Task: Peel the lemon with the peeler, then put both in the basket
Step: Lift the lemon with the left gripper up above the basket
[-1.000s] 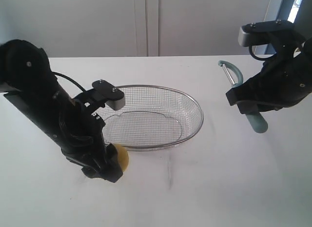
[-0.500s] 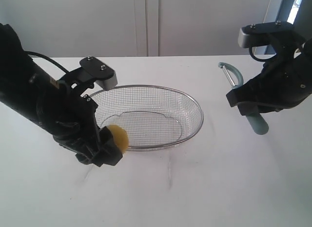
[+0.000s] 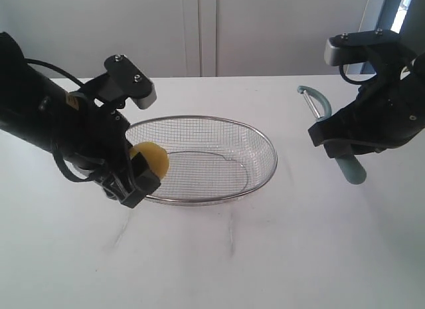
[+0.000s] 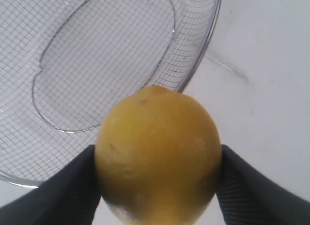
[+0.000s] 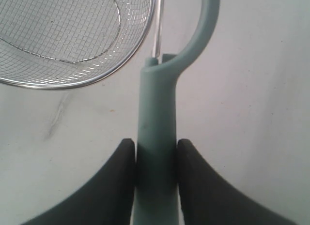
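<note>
The left tool [image 3: 143, 171] has gone up and moved over. A moment ago it held the lemon [image 3: 151, 156] lower, well above the surface [image 3: 265, 256] and just outside the basket [image 3: 219, 117]. Now the lemon hangs over the basket's rim, with the mesh under and in front of the tool. The left tool is closed tight on the lemon, one finger on each side. I think the lemon is about to go in the basket. The skin I can see looks whole.

The right tool [image 5: 155, 162] has not moved. It is closed on the handle of the peeler [image 5: 160, 104], and the blade end sticks out past its tips.

I count one lemon, one peeler, one basket and two tools.
</note>
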`<state>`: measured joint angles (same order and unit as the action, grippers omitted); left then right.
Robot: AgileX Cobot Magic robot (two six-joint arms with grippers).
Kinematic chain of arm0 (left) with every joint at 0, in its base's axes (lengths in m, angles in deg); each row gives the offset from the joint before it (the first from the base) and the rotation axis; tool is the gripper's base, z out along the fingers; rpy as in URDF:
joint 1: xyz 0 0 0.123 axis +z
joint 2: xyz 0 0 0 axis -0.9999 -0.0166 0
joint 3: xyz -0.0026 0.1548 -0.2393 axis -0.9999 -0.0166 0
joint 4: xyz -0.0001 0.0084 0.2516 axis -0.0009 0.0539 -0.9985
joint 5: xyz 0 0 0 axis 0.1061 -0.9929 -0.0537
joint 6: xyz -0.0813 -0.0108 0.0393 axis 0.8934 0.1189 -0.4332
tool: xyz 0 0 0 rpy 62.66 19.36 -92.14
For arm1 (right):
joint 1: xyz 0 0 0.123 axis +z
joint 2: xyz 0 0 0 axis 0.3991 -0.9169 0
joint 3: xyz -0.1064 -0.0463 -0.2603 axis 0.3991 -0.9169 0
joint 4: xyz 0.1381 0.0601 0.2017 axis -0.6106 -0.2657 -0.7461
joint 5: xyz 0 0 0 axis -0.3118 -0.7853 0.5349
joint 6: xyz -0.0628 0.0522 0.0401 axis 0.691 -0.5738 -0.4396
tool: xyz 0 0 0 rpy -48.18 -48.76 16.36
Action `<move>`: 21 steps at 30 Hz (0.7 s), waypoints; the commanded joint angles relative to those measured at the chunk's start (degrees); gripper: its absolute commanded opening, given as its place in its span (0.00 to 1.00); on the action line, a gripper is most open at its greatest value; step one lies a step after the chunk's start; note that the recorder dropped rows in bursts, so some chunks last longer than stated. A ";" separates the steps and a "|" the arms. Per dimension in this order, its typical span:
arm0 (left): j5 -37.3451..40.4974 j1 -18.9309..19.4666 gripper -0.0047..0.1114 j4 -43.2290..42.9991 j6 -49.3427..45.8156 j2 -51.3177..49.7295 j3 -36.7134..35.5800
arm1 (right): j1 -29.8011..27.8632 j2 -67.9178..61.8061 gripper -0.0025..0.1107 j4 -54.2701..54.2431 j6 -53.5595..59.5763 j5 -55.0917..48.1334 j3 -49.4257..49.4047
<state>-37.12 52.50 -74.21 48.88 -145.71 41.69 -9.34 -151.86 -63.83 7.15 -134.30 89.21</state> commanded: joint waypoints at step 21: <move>-2.46 3.02 0.04 7.29 -9.17 0.92 2.72 | 0.08 0.48 0.02 -0.20 0.25 -0.22 -0.17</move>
<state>-42.33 53.55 -72.52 43.68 -145.71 42.63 -9.34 -151.86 -63.83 7.15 -134.59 89.21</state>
